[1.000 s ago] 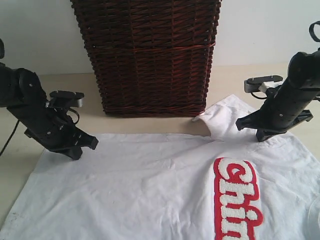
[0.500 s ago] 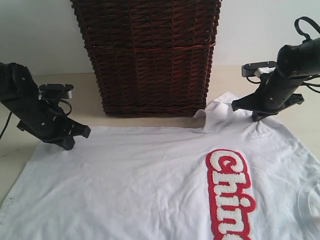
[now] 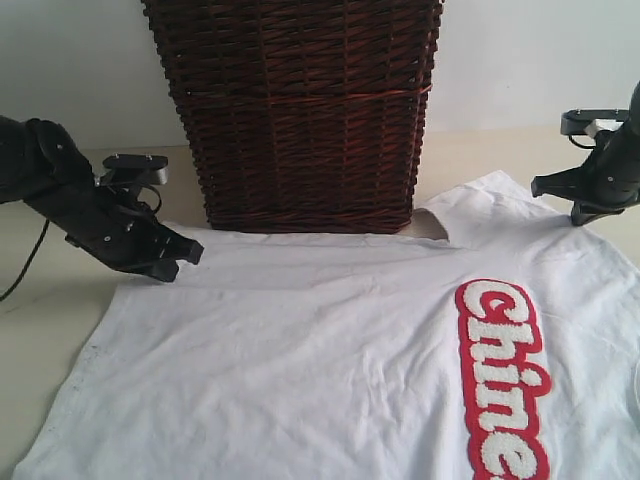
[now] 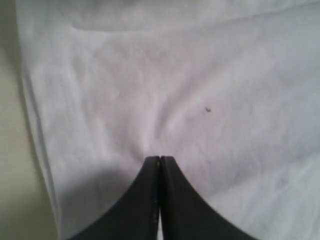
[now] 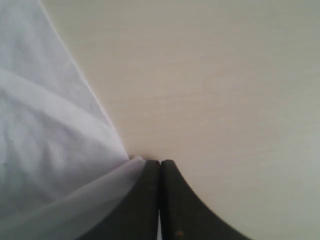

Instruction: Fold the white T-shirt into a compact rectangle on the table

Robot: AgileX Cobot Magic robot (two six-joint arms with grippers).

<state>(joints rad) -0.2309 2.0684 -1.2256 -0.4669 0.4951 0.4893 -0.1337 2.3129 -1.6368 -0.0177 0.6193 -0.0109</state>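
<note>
Mia: Everything cloth has slid toward the right of the exterior view since half a second ago, hasn't it?

Tom: Yes. The shirt now sits further right, and both claws have moved the same way with it. The left one has also come in closer to the basket.

Mia: Start with the biggest thing.

Tom: The table is pale beige and bare on the left, beside the shirt's edge. The shirt lies spread out on it, front up and not folded, with only soft wrinkles. It runs out of view at the bottom and on the right.

Mia: And behind it?

Tom: A dark brown wicker basket stands upright on the table, its foot just beyond the shirt's far edge. The neck opening lies near the basket's right corner.

Mia: The print?

Tom: Fuzzy white lettering outlined in red runs down the right part of the shirt, cut off by the lower edge of the view.

Mia: Now the claws.

Tom: The left claw is closed tight at the shirt's far left corner. The wrist view shows creases gathering to its tips, so it pinches the cloth. The right claw is closed too, at the far right edge, where a fold of the shirt is drawn in at its tips over bare table.
</note>
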